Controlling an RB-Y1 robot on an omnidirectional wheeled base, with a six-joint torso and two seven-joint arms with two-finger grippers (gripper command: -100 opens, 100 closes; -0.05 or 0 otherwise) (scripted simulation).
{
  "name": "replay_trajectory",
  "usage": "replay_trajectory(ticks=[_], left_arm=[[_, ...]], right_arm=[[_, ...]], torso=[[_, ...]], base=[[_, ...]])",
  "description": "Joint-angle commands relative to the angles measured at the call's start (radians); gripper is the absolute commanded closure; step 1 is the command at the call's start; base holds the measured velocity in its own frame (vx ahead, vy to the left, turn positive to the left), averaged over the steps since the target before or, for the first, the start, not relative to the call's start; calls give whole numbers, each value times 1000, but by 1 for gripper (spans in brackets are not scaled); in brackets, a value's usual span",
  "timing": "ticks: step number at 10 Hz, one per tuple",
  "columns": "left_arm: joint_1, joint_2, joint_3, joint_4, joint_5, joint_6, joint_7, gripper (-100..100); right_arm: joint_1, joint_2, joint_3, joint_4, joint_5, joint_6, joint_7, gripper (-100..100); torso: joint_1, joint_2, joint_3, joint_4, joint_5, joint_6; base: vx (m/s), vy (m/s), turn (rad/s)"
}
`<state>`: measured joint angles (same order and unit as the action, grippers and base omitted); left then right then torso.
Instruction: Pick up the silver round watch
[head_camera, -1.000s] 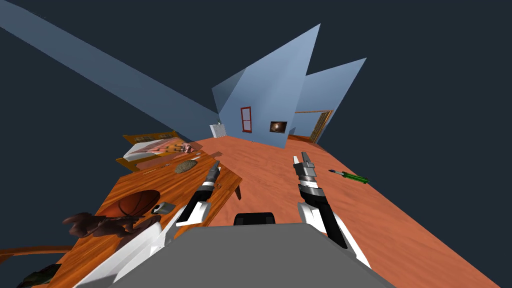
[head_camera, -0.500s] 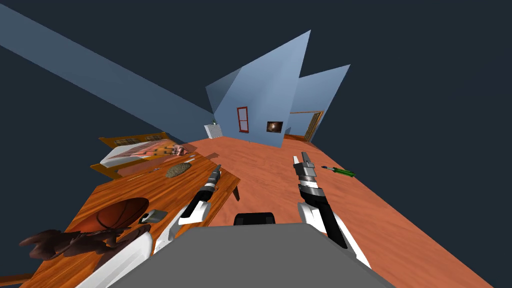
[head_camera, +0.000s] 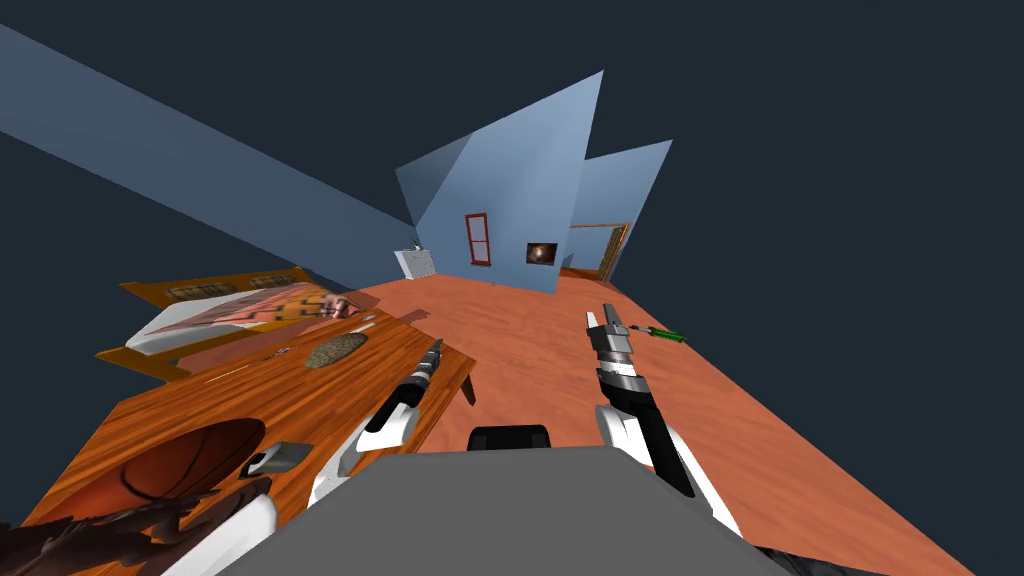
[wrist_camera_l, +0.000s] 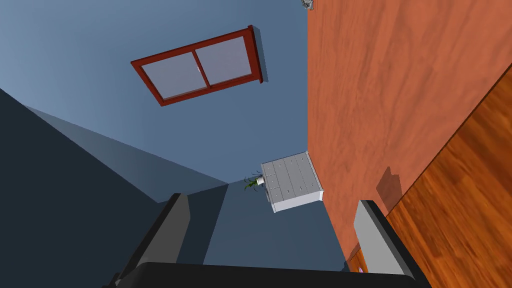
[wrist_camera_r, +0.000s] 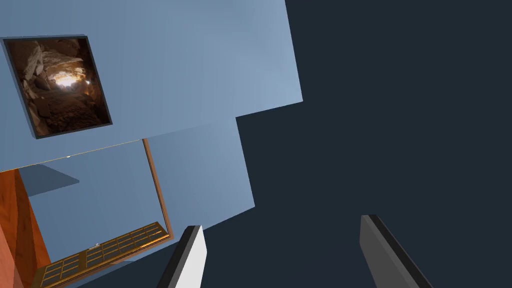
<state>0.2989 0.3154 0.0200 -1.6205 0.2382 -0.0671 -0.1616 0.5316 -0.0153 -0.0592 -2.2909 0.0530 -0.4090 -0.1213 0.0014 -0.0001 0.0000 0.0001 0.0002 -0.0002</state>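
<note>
A small silver-grey thing with a dark band (head_camera: 275, 458), which I take for the watch, lies on the wooden table (head_camera: 300, 395) beside a basketball (head_camera: 185, 462). My left gripper (head_camera: 436, 345) hangs over the table's right edge, well beyond the watch. In the left wrist view it (wrist_camera_l: 272, 201) stands open and holds nothing, with the table edge and floor beside one finger. My right gripper (head_camera: 606, 318) is over the floor to the right of the table, and the right wrist view shows it (wrist_camera_r: 281, 225) open and holding nothing.
A flat round brownish thing (head_camera: 335, 349) and thin items lie farther along the table. A dark brown figure (head_camera: 90, 540) sits at the table's near left. A bed (head_camera: 230, 310) stands behind the table. A green screwdriver (head_camera: 660, 334) lies on the floor. Far off stand a white dresser (head_camera: 415, 262) and a doorway (head_camera: 600, 250).
My view has turned, so the whole scene has slid left and the table looks nearer and larger. My right arm has kept its pose; my left arm has shifted a little.
</note>
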Motion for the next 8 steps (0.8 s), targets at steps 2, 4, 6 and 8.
replay_trajectory(ticks=[2, 4, 6, 8], left_arm=[[-26, 24, -9, 75, 41, 61, -20, -100], [-42, 40, -17, 152, 69, 97, -33, -100], [-42, 40, -17, 167, 69, 97, -33, -100], [-57, 54, -25, 225, 96, 132, -46, -100]], right_arm=[[0, 0, 0, 0, 0, 0, 0, 0], [0, 0, 0, 0, 0, 0, 0, 0], [0, 0, 0, 0, 0, 0, 0, 0], [0, 0, 0, 0, 0, 0, 0, 0]], torso=[[0, 0, 0, 0, 0, -1], [0, 0, 0, 0, 0, -1], [0, 0, 0, 0, 0, -1], [0, 0, 0, 0, 0, 0]], base=[[3, 10, -126], [6, 14, -134], [3, 12, -34], [5, 14, -126]])
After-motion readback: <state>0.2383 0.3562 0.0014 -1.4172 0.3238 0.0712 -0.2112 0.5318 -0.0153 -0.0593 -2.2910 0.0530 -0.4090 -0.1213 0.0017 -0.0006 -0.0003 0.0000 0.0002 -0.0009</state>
